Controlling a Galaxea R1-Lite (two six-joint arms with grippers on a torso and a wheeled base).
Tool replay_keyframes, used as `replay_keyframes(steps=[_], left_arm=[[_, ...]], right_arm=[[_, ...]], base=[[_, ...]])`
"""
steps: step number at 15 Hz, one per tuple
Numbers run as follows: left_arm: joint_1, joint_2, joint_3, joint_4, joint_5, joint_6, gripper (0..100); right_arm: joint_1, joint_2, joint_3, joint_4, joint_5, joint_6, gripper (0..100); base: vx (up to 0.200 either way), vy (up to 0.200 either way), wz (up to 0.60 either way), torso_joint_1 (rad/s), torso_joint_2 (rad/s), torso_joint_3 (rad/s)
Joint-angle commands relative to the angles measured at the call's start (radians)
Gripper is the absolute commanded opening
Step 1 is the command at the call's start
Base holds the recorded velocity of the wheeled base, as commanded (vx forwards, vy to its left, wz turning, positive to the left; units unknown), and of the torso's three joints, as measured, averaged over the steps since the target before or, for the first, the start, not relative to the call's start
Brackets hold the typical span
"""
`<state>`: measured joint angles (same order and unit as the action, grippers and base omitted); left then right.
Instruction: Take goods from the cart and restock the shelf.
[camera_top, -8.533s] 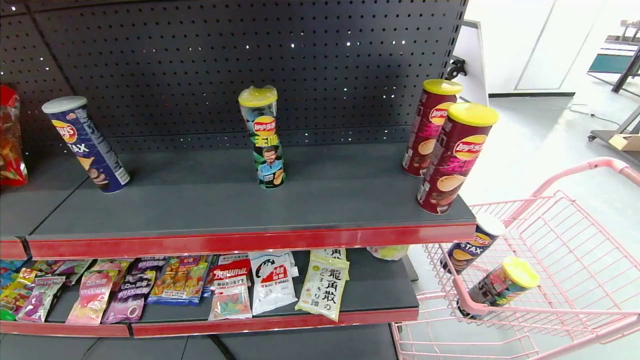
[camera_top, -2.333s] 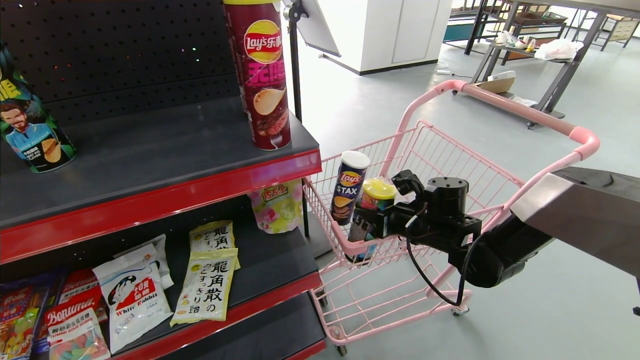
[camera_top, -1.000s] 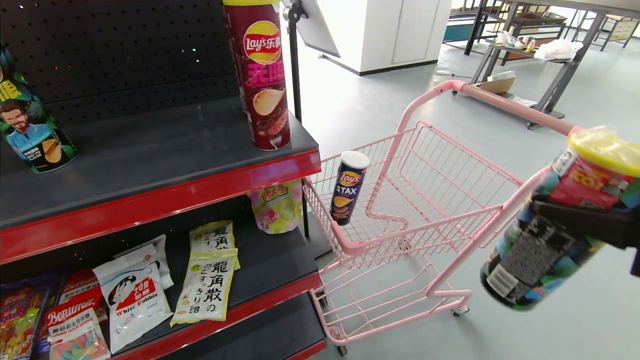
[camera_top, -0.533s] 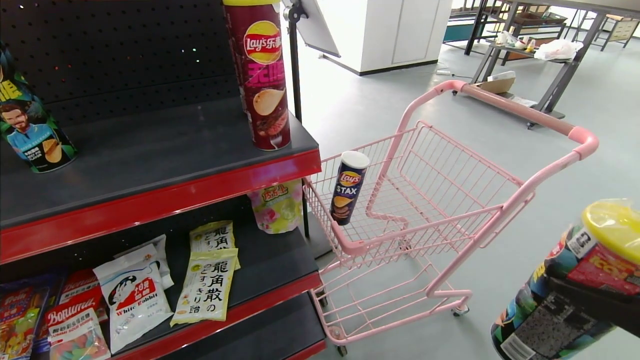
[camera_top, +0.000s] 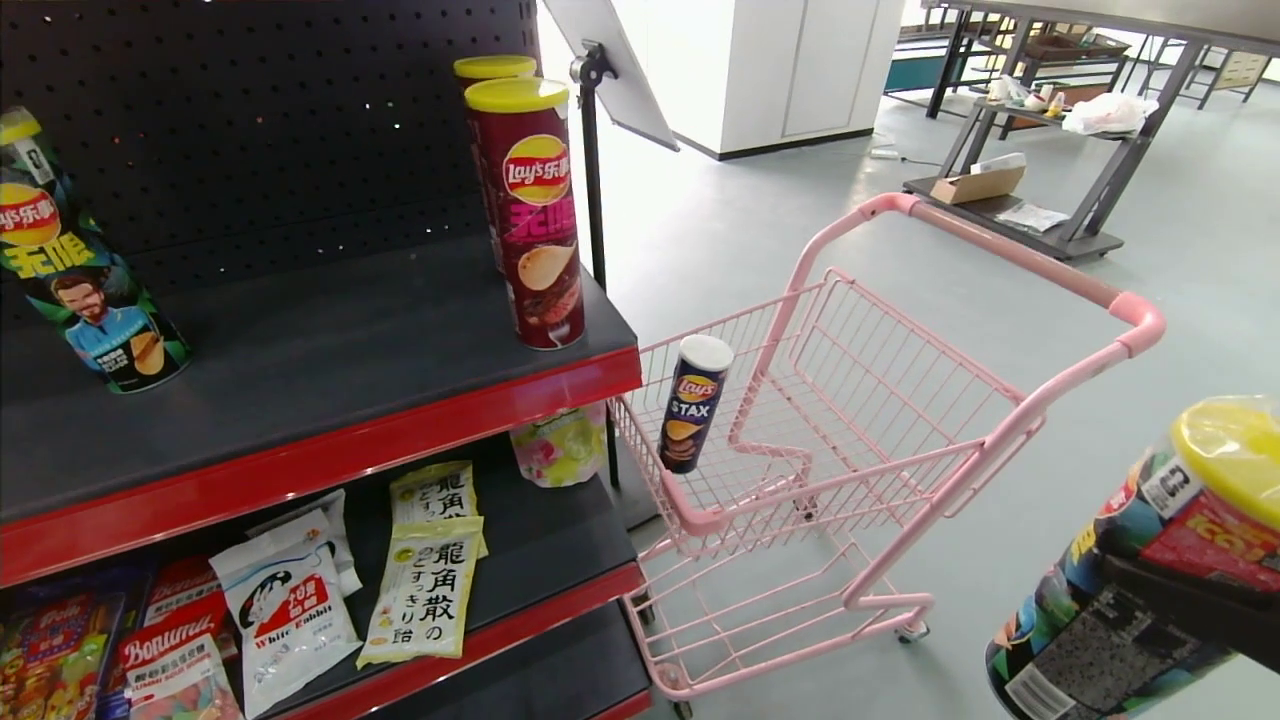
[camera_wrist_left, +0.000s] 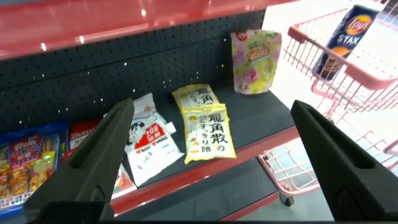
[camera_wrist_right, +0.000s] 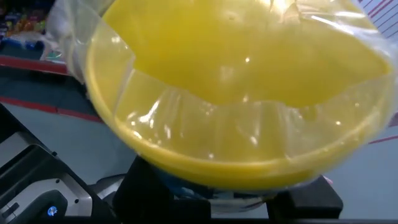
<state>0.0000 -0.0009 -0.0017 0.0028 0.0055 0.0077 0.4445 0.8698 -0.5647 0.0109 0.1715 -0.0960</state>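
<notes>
Left claw (camera_wrist_left: 214, 155) gapes wide, empty, facing snack bags (camera_wrist_left: 205, 124) on the lower shelf. Top shelf (camera_top: 330, 350): green chip can (camera_top: 100, 290) at left, maroon cans (camera_top: 530, 220) at right edge, bare gap btwn, my drop spot. Blue Stax can (camera_top: 690, 405) waits in pink cart (camera_top: 1000, 440). Far right, right claw (camera_top: 1185, 605) is clamped on yellow-lidded chip can (camera_top: 1085, 640), clear of cart: carry step, I reckon. Next: swing left past cart handle, set upright w/o clipping maroon cans.

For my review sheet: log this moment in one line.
right pincer: holding yellow-lidded can | left pincer: open | cart: blue can inside
</notes>
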Motion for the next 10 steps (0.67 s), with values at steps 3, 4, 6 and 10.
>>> replay_keyframes(steps=[3, 4, 6, 10], left_arm=[[0.000, 0.001, 0.000, 0.000, 0.002, 0.000, 100], [0.000, 0.001, 0.000, 0.000, 0.002, 0.000, 100], [0.000, 0.001, 0.000, 0.000, 0.001, 0.000, 100], [0.000, 0.001, 0.000, 0.000, 0.001, 0.000, 100]], right_arm=[[0.000, 0.058, -0.026, 0.000, 0.011, -0.005, 0], [0.000, 0.066, -0.035, 0.000, 0.025, -0.005, 0], [0.000, 0.074, -0.038, 0.000, 0.028, -0.018, 0], [0.000, 0.089, -0.038, 0.000, 0.029, -0.037, 0]], base=[[0.000, 0.000, 0.00, 0.207, -0.58, -0.378], [0.000, 0.000, 0.00, 0.232, -0.61, -0.383], [0.000, 0.000, 0.00, 0.227, -0.57, -0.364], [0.000, 0.000, 0.00, 0.165, -0.41, -0.258]])
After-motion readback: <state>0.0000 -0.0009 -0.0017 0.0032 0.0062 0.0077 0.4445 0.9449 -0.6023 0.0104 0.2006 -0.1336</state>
